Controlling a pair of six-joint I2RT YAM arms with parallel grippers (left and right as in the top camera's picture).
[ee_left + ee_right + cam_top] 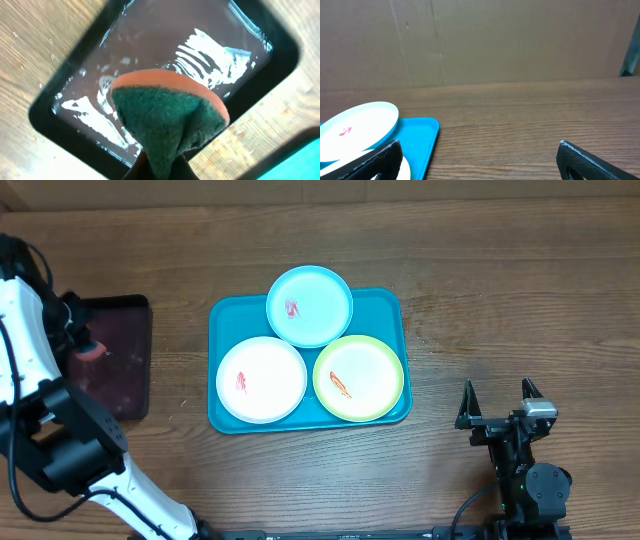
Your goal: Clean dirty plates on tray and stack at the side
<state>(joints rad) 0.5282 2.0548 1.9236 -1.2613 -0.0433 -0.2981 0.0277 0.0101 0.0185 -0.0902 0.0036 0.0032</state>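
Observation:
Three plates lie on the turquoise tray, each with a red smear: a pale blue one at the back, a white one front left, a yellow-green rimmed one front right. Far left, my left gripper is shut on a sponge, green scouring face towards the camera with an orange layer behind; it hangs over a dark tray. My right gripper stands open over bare table to the right of the turquoise tray. In the right wrist view the pale blue plate and the tray's corner show at the left.
The dark maroon tray at the far left holds a wet, shiny film. A brown cardboard wall stands behind the table. Bare wood lies between the two trays and to the right of the turquoise one.

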